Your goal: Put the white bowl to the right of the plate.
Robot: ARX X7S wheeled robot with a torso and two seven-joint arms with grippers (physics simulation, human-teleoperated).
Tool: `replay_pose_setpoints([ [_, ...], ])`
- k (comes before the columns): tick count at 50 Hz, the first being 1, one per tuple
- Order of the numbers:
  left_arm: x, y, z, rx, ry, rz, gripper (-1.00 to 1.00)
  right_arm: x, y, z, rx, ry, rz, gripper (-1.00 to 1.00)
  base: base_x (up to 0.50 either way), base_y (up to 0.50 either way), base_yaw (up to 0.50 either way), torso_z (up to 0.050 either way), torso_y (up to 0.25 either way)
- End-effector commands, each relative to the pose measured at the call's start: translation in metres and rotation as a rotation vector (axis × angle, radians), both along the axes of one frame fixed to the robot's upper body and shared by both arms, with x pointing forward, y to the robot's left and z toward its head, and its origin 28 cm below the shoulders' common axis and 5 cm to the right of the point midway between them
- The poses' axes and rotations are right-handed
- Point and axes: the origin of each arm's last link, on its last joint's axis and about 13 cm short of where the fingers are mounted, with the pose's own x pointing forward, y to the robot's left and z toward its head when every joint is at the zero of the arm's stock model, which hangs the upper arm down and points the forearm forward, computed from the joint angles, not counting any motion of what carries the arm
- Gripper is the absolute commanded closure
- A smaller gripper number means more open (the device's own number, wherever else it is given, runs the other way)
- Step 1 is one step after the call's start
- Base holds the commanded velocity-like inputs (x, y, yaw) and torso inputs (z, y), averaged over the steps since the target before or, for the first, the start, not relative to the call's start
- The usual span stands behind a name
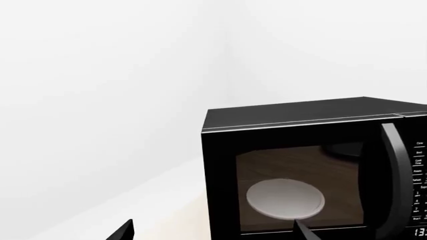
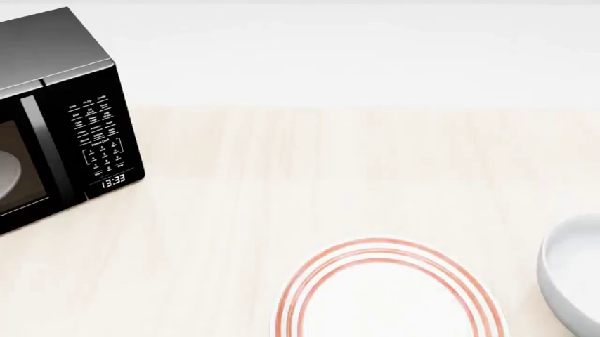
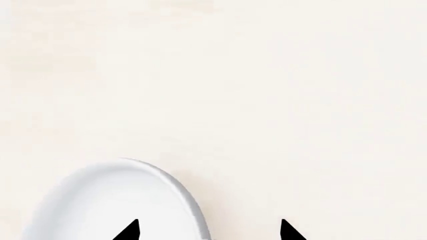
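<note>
The plate [image 2: 389, 295], flat and white with red rings, lies on the table at the near centre of the head view. The white bowl [image 2: 574, 281] sits to its right, cut off by the view's right edge. Neither gripper shows in the head view. In the right wrist view my right gripper [image 3: 209, 232] is open, with one fingertip over the inside of the bowl [image 3: 113, 200] and the other outside its rim. My left gripper [image 1: 215, 232] is open and empty, facing the microwave.
A black microwave [image 2: 66, 119] stands at the table's far left, its clock lit. In the left wrist view the microwave [image 1: 300, 120] shows a greyish glass disc [image 1: 285, 199] inside. The pale wooden table [image 2: 328, 175] runs back to a white wall.
</note>
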Motion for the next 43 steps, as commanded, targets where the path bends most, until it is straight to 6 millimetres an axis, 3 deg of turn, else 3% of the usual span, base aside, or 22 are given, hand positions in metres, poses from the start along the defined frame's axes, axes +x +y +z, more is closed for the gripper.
replay_pose_setpoints([
  [1,-0.002,-0.001,0.001,0.003,-0.007,-0.004,-1.0,-0.035,0.033,0.044,-0.281,-0.184,-0.067,-1.0,0.0,0.0,0.0,0.0,0.0],
  [8,-0.002,-0.003,0.001,0.007,-0.008,-0.017,-1.0,-0.062,0.063,0.061,-0.389,-0.306,0.01,-1.0,0.0,0.0,0.0,0.0,0.0],
  [9,-0.003,-0.005,0.001,0.011,-0.009,-0.027,-1.0,-0.073,0.073,0.064,-0.417,-0.353,0.047,-1.0,0.0,0.0,0.0,0.0,0.0],
  [17,-0.002,-0.014,0.0,0.03,-0.01,-0.077,-1.0,-0.11,0.114,0.058,-0.561,-0.472,0.222,-1.0,0.0,0.0,0.0,0.0,0.0],
  [27,-0.007,-0.032,0.004,0.049,-0.007,-0.215,-1.0,-0.135,0.163,0.015,-0.717,-0.512,0.502,-1.0,0.0,0.0,0.0,0.0,0.0],
  [38,-0.018,-0.058,-0.001,0.06,-0.016,-0.389,-1.0,-0.151,0.194,-0.032,-0.846,-0.516,0.618,-1.0,0.0,0.0,0.0,0.0,0.0],
  [43,-0.023,-0.074,-0.007,0.057,-0.014,-0.51,-1.0,-0.156,0.213,-0.07,-0.975,-0.476,0.712,-1.0,0.0,0.0,0.0,0.0,0.0],
])
